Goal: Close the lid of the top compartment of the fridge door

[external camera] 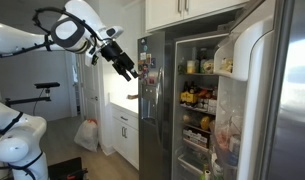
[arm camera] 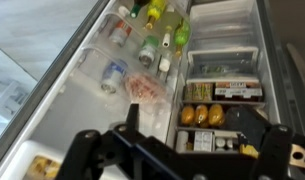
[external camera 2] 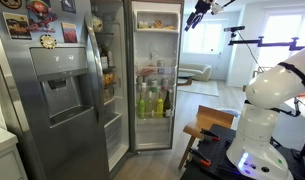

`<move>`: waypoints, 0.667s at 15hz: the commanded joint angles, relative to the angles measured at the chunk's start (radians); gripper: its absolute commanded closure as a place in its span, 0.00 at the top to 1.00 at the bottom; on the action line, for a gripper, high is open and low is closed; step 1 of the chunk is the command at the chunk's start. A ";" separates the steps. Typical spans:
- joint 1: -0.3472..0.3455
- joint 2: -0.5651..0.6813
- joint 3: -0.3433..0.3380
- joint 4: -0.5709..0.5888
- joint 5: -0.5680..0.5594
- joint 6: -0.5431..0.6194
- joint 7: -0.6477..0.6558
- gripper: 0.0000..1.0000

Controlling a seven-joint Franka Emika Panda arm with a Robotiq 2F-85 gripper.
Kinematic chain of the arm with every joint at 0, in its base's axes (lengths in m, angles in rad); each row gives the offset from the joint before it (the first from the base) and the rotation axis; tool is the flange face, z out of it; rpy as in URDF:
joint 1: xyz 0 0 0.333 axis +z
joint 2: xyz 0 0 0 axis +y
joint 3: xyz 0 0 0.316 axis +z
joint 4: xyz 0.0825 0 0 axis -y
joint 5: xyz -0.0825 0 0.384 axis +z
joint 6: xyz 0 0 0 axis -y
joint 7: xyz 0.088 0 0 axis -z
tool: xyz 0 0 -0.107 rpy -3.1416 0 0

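Observation:
The fridge door (external camera: 287, 100) stands open and shows its white lining with bottle bins in both exterior views (external camera 2: 135, 95) and in the wrist view (arm camera: 62, 90). The top compartment (external camera: 230, 63), a white bin with yellowish contents, is the door's uppermost bin (external camera 2: 157, 18) and sits at the lower left of the wrist view (arm camera: 37, 165). The exact position of its whitish lid (external camera: 225, 46) is unclear. My gripper (external camera: 129, 70) is open and empty, high in the air in front of the fridge (external camera 2: 197, 16), apart from the door (arm camera: 187, 125).
The dark steel door with papers and a dispenser (external camera 2: 52, 90) is beside the open fridge. Inner shelves hold oranges and jars (arm camera: 197, 115). White cabinets (external camera: 187, 10), a counter (external camera: 122, 100) and a white bag on the floor (external camera: 86, 135) lie nearby. A wooden stool (external camera 2: 207, 120) stands near the robot base.

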 commanded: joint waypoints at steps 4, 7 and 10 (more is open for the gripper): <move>0.008 0.075 -0.028 0.126 0.017 0.345 0.069 1.00; -0.007 0.157 -0.045 0.180 0.025 0.565 0.099 1.00; -0.027 0.279 -0.064 0.277 0.063 0.737 0.174 1.00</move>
